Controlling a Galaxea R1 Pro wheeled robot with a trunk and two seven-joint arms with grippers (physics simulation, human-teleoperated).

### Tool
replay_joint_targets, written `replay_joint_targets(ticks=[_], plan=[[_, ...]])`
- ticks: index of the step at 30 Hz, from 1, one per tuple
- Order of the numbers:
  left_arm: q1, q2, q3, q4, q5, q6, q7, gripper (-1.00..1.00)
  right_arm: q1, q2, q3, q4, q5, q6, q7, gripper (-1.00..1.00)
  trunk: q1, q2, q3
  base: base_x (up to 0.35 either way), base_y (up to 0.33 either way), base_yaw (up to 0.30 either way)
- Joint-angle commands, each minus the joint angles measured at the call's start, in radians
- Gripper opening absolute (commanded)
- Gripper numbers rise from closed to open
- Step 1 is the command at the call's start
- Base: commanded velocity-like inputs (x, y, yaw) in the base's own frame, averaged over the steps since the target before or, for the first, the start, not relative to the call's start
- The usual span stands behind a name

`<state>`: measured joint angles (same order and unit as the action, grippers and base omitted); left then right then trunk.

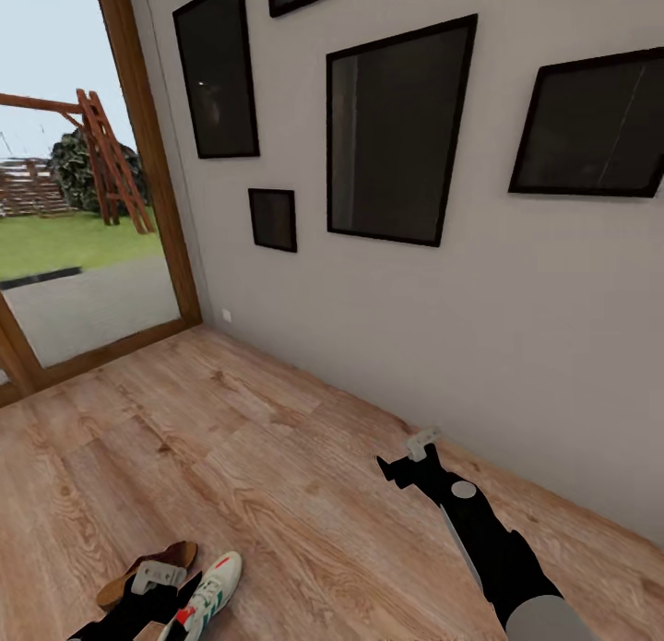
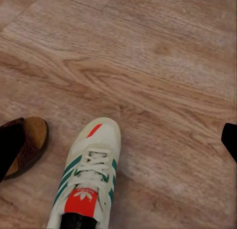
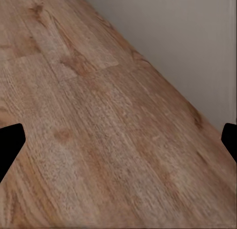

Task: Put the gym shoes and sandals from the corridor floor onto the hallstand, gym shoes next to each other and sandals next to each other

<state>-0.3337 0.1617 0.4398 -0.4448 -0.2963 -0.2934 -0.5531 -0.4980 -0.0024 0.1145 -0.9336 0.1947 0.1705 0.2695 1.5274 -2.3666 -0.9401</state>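
One gym shoe [image 2: 86,177] sits on the corridor floor [image 1: 277,457] near-left, a sandal [image 2: 27,145] just beside it. Both grippers hang released, empty. Shoe's probably light and squishy, so I'd pinch the firmer heel collar.

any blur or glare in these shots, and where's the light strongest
Head view: brightest through the glass door; dark picture frames show faint reflections; lines lean from wide-angle distortion. Left wrist view: gym shoe soft, slightly blurred. Right wrist view: corridor floor evenly lit, no glare.
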Motion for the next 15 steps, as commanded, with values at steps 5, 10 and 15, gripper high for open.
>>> replay_joint_targets(ticks=[5,10,15], plan=[[-0.001,-0.001,0.007,0.000,-0.010,-0.006,-0.005,1.00,-0.001,-0.001,0.000,-0.001,0.011,0.004,0.003,1.00,0.000,0.000,0.001,0.000,0.000,-0.291],[-0.001,-0.001,0.007,0.000,-0.010,-0.006,-0.005,1.00,-0.001,-0.001,-0.001,-0.001,0.011,0.004,0.004,1.00,0.000,0.000,0.002,0.000,0.000,-0.249],[-0.001,-0.001,0.007,0.000,-0.010,-0.006,-0.005,1.00,-0.001,-0.001,-0.001,0.000,0.012,0.004,0.003,1.00,0.000,0.000,0.002,-0.041,0.001,-0.089]])
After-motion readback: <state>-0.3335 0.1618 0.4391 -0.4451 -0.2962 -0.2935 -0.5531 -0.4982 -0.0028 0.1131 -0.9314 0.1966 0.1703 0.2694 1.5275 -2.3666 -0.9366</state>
